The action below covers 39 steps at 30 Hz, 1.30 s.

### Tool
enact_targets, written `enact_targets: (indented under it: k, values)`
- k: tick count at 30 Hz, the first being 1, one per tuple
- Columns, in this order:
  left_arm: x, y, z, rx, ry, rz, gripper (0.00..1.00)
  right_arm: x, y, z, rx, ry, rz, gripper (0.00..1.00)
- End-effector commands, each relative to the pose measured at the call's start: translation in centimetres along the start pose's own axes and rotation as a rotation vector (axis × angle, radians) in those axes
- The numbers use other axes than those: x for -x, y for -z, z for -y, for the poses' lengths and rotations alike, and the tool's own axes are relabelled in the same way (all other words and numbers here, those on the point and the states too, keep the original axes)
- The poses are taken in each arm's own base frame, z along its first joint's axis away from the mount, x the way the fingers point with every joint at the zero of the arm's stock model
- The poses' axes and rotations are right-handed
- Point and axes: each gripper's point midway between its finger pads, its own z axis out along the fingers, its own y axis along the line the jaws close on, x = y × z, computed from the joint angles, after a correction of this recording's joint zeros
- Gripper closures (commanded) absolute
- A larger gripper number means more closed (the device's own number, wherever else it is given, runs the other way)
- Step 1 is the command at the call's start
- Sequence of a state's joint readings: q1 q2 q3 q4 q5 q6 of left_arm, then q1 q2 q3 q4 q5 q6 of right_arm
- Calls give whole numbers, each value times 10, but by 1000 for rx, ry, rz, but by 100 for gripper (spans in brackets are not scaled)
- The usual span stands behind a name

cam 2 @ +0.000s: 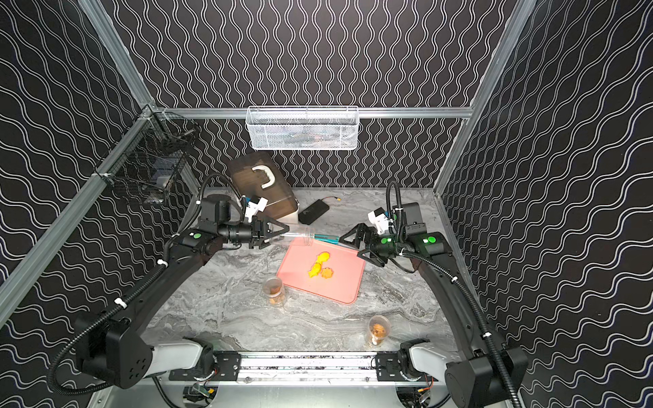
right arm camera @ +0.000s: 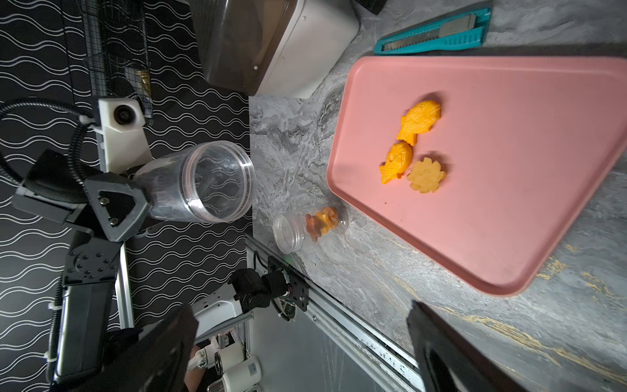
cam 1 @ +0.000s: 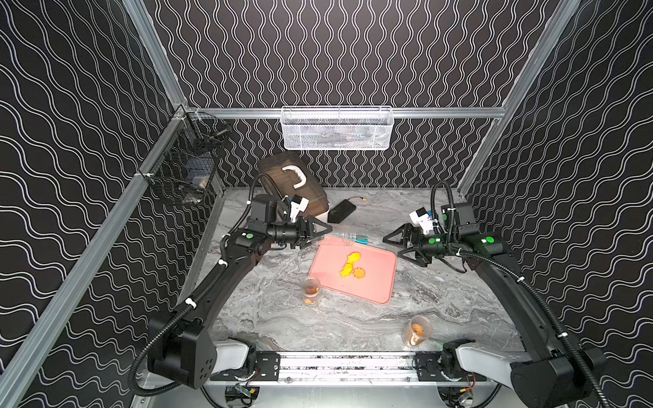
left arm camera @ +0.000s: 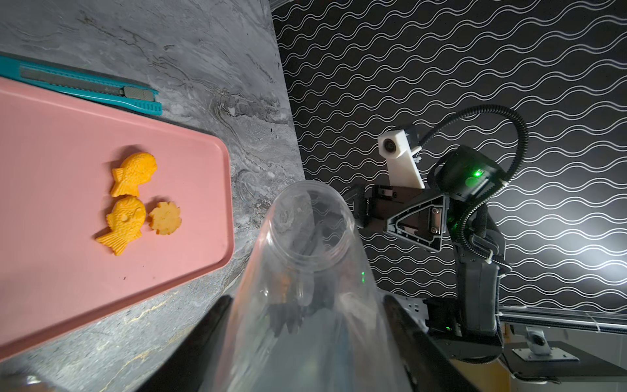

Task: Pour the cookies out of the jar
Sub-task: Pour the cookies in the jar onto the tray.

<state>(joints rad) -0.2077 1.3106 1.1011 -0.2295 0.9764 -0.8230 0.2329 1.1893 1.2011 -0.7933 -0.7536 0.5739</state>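
My left gripper (cam 1: 319, 235) (left arm camera: 305, 339) is shut on the clear jar (cam 1: 339, 237) (left arm camera: 305, 271) and holds it on its side above the tray's far left corner. The jar's open mouth faces the right arm, and I see nothing inside it (right arm camera: 203, 183). Three cookies (cam 1: 351, 266) (left arm camera: 135, 203) (right arm camera: 414, 149) lie together on the pink tray (cam 1: 371, 286): two orange fish shapes and one paler scalloped round. My right gripper (cam 1: 392, 247) (right arm camera: 302, 315) stands open and empty just right of the tray's far corner.
Two more clear jars with cookies stand on the marble: one (cam 1: 311, 289) at the tray's left edge, another (cam 1: 417, 330) near the front rail. A teal utility knife (cam 1: 362, 241) lies behind the tray. A brown box (cam 1: 293, 183) and black device (cam 1: 341, 211) sit at the back.
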Motion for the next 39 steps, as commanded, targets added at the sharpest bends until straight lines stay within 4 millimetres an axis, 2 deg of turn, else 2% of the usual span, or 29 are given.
enact_targets:
  k: [1, 17, 18, 19, 33, 39]
  values:
    - [5, 2, 17, -70, -15, 18, 62, 0, 3, -16, 65, -5, -8, 0]
    - [6, 3, 31, -201, 31, 38, 61, -1, 10, -54, 284, 1, -24, 0]
    - [6, 3, 31, -205, 32, 38, 61, -1, 10, -55, 290, 1, -26, 0]
    - [5, 3, 32, -209, 28, 36, 61, -4, 5, -48, 287, -16, -41, 0]
    - [4, 3, 45, -349, 71, 35, 59, -5, 8, -63, 379, -10, -66, 0]
    - [-5, -8, 54, -370, 60, -10, 58, -4, 11, -72, 416, 2, -68, 0]
